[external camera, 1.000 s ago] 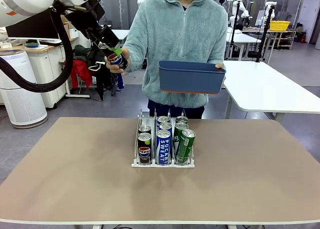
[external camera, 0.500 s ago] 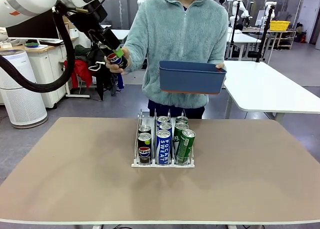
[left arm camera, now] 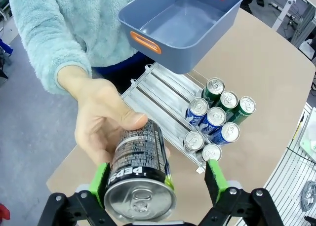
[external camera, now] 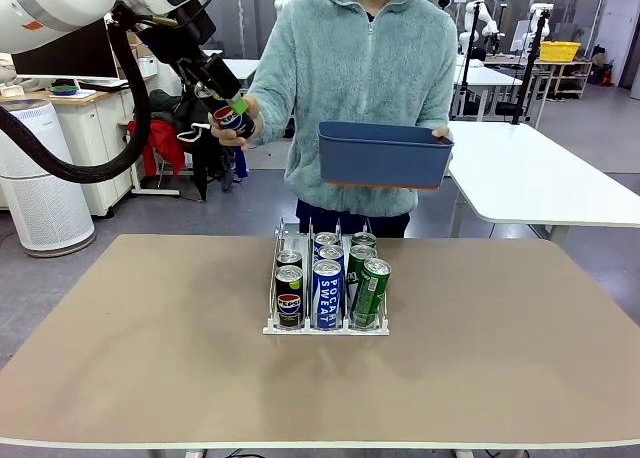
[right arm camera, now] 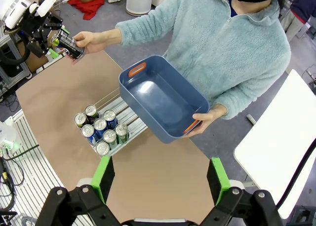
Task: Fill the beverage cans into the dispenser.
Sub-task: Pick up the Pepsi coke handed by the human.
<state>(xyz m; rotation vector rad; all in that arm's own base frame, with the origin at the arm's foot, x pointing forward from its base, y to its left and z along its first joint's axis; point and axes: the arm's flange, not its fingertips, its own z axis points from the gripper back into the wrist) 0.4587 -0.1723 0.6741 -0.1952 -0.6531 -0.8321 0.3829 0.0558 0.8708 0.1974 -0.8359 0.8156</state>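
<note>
Tan table (external camera: 150,358); black Pepsi can (left arm camera: 139,174)

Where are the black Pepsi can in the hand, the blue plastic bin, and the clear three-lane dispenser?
Black Pepsi can (left arm camera: 139,157): left wrist view, printed side.
Blue plastic bin (external camera: 383,163): front view, front wall.
Clear three-lane dispenser (right arm camera: 129,115): right wrist view, bare lanes.

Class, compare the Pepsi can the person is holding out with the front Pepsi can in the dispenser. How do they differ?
The held Pepsi can is in the air, tilted, in the person's hand, between the left hand's open fingers. The front Pepsi can stands upright in the dispenser, in its left lane as the front view shows it, another behind it. Both are black with silver tops.
</note>
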